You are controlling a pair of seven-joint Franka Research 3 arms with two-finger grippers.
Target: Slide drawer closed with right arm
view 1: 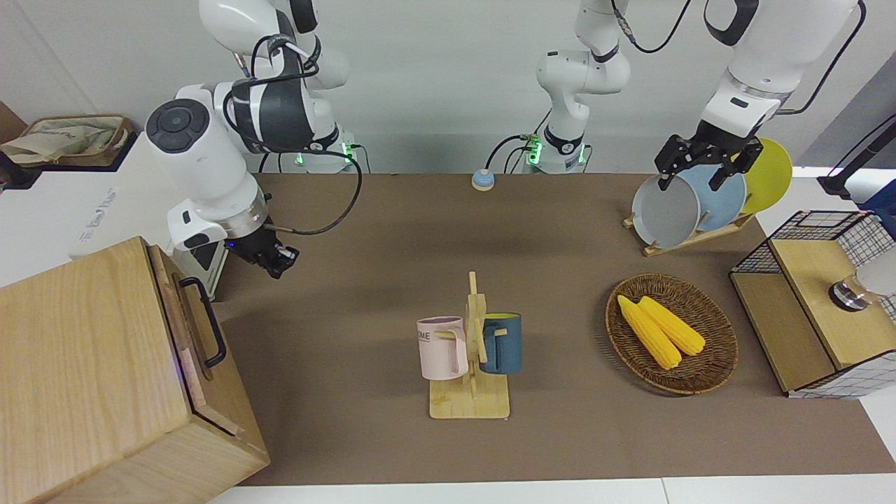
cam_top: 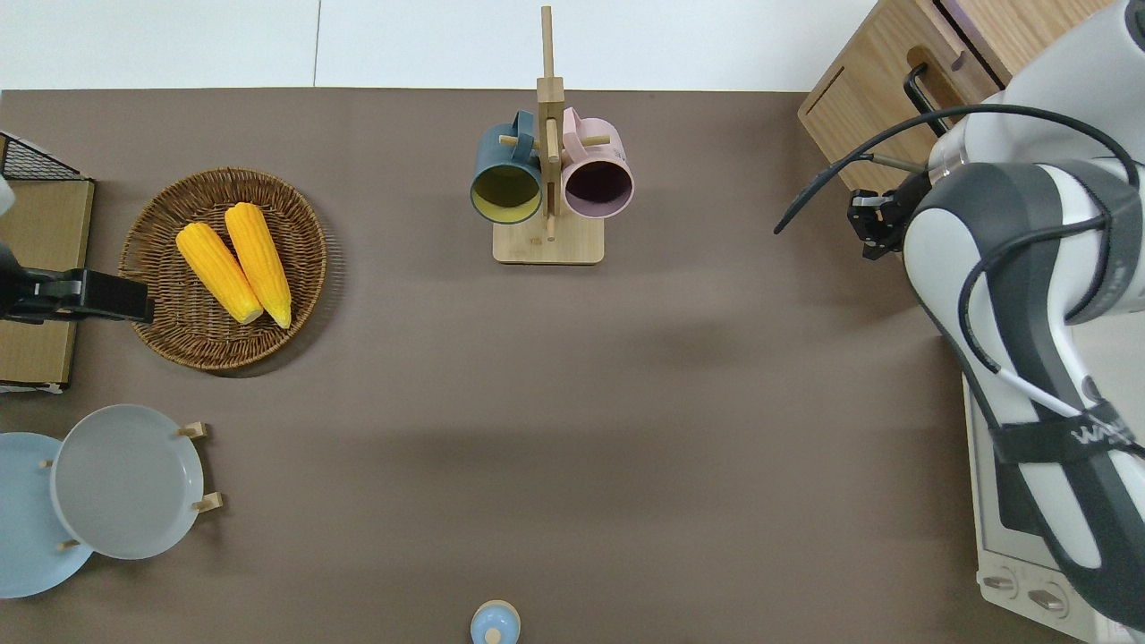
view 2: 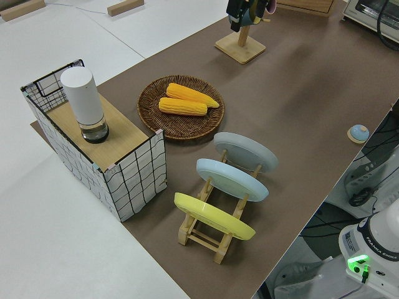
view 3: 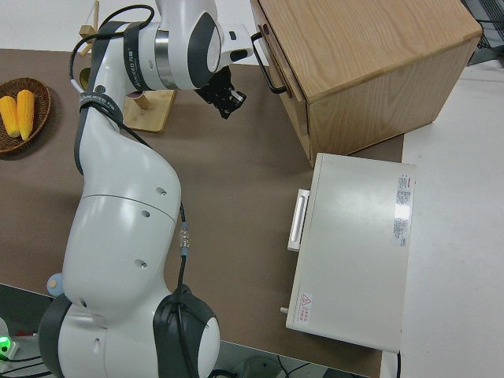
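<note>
Brown matting covers the table (view 1: 392, 231), and at the right arm's end of it stands the big light-wood cabinet (view 1: 77, 378), farther from the robots than the white oven (view 3: 354, 252). Its drawer (view 1: 183, 325) appears pushed in: the thick front panel sits close against the cabinet face in the front and right side views, with only a narrow seam showing, and the black loop handle (view 1: 205, 322) stands free with nothing touching it.

The right gripper (view 1: 273, 260) hangs apart from the handle, over bare matting between cabinet and oven in the overhead view, and holds nothing. Its jaws are together. The left arm is parked, its gripper (view 1: 707, 162) with fingers spread and empty.

Judging by the flush panel and the free gripper, the closing itself looks done. What may be left is only for the right arm (cam_top: 1011, 295) to clear the cabinet fully, unless that thin seam means a last small push is still needed.
</note>
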